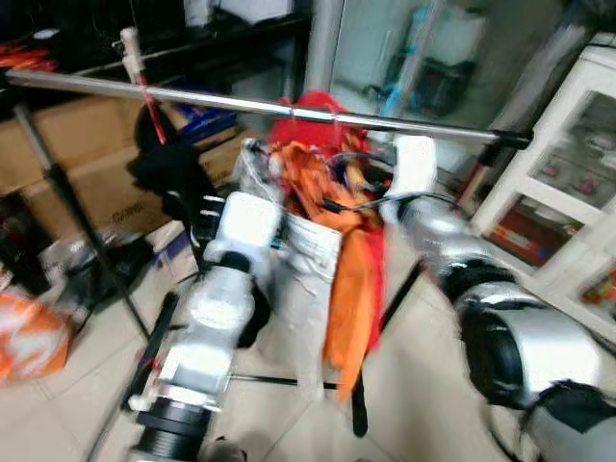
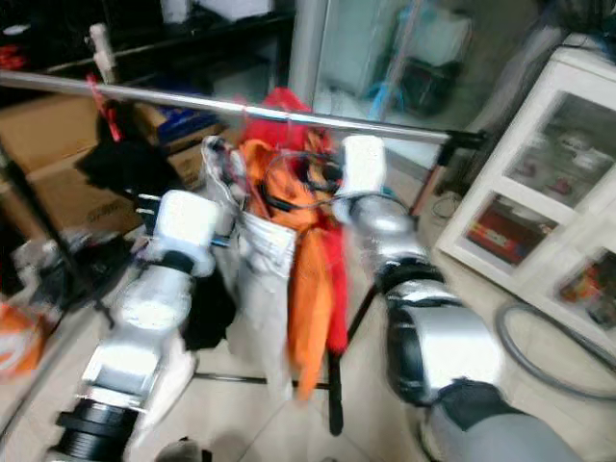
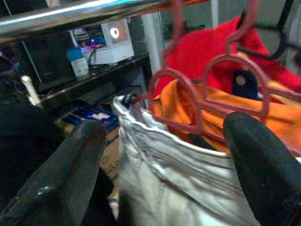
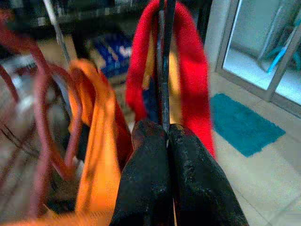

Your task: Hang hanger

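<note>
Nearest the head camera, both silver arms reach up and forward toward a garment rail [image 1: 241, 101], a shiny bar that runs across the room on a black stand. The left gripper [image 3: 164, 155] has its two black fingers spread wide apart with nothing between them; it hovers just in front of a pale grey-white garment [image 3: 174, 174] and the reddish plastic hangers [image 3: 188, 103] that carry it and an orange garment [image 1: 346, 289]. The right gripper [image 4: 167, 136] has its fingers pressed together on the thin dark wire of a black hanger [image 4: 163, 56], which bears a red garment [image 4: 188, 70] draped over both sides. That hanger is up near the middle of the rail, beside the orange and pale clothes. The hooks of the reddish hangers appear to reach the rail, but whether the black hanger's hook is already over the bar cannot be told: the eye views are blurred there and the right wrist view cuts off its top. Judging by the grip on it, the hanging is at most seated but not released; letting go and drawing back are left. The wrist views give the fingers and hanger shapes that the eye views smear; the eye views give the whole rail, cardboard boxes [image 1: 87, 164] behind its left end and a white cabinet [image 1: 568, 183] beyond its right end.
</note>
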### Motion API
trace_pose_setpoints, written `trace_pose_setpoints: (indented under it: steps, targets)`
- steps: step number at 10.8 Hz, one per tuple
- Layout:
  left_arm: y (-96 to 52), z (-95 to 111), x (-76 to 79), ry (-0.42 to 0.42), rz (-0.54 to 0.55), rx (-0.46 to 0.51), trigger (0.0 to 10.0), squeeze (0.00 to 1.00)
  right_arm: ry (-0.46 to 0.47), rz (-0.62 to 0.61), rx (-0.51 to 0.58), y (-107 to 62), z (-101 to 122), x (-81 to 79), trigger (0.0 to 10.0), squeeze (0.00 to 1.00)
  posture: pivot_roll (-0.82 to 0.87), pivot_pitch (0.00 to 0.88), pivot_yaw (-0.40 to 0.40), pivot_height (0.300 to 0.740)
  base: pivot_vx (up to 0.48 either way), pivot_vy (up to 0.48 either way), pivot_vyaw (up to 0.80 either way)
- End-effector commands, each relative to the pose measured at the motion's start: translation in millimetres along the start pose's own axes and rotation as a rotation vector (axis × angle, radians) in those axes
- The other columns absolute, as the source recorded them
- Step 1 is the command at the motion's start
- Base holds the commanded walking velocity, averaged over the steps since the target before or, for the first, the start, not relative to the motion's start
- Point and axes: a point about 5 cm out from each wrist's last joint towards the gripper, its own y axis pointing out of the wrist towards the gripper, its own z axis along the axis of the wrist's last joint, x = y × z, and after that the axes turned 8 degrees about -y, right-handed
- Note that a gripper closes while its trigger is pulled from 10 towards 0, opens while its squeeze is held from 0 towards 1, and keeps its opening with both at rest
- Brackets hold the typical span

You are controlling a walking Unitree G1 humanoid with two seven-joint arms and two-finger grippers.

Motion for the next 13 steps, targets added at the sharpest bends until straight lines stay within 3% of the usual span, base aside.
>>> trace_pose_setpoints:
  steps: [1,4,7,9,13]
  targets:
    - [1.2,-5.0,-2.8,0.004,0.003,-0.03,10.0,0.0,-0.012,0.026,-0.021,0.6,-3.0,-4.5,0.0,0.0,0.2,0.033,-0.116,0.74,0.0,0.0,0.0]
    - [1.9,-7.0,-3.0,-0.003,0.0,-0.046,10.0,0.0,-0.031,0.035,-0.123,-4.9,-23.6,-2.0,0.0,0.0,0.19,0.033,-0.114,0.74,0.0,0.0,0.0]
    - [0.5,-10.8,-2.6,-0.001,-0.022,-0.068,10.0,0.0,-0.058,-0.059,-0.159,-19.0,-31.2,32.0,0.0,0.0,0.19,0.031,-0.11,0.74,0.0,0.0,0.0]
    - [1.5,-11.0,-2.0,0.002,-0.035,-0.068,10.0,0.0,-0.056,-0.088,-0.169,-27.0,-37.1,45.3,0.0,0.0,0.18,0.028,-0.101,0.74,0.0,0.0,0.0]
    - [3.4,-11.6,-1.2,-0.002,-0.055,-0.07,10.0,0.0,-0.09,-0.119,-0.128,-41.9,-21.8,79.7,0.0,0.0,0.15,0.012,-0.086,0.74,0.0,0.0,0.0]
